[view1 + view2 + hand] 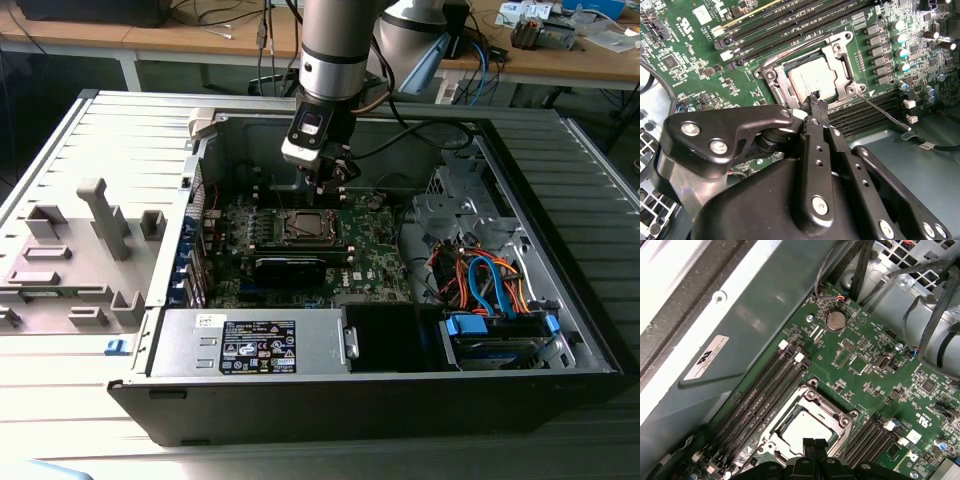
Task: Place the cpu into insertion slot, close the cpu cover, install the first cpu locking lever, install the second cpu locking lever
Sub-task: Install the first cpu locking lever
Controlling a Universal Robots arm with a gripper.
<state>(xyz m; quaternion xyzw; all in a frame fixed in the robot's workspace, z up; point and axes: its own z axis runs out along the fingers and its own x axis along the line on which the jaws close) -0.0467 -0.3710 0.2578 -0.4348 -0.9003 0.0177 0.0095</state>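
Note:
The cpu (812, 80) lies flat in the insertion slot (305, 227), its silver top showing through the window of the cpu cover (842, 57). The cover lies down on the socket as a metal frame around the chip. A thin locking lever (885, 114) sticks out from one socket corner across the dark memory slots. A second wire lever (790, 52) runs along the opposite socket edge. My gripper (815, 97) hovers just above the socket's edge, fingers shut with nothing between them. In the first wrist view its tips (815, 442) sit over the cpu (807, 427).
I am inside an open computer case. A long black card (290, 265) lies just in front of the socket, and memory slots (790, 20) flank it. A power supply (250, 345) and coloured cables (490, 280) fill the front. A grey fixture tray (80, 250) sits at the exterior view's left.

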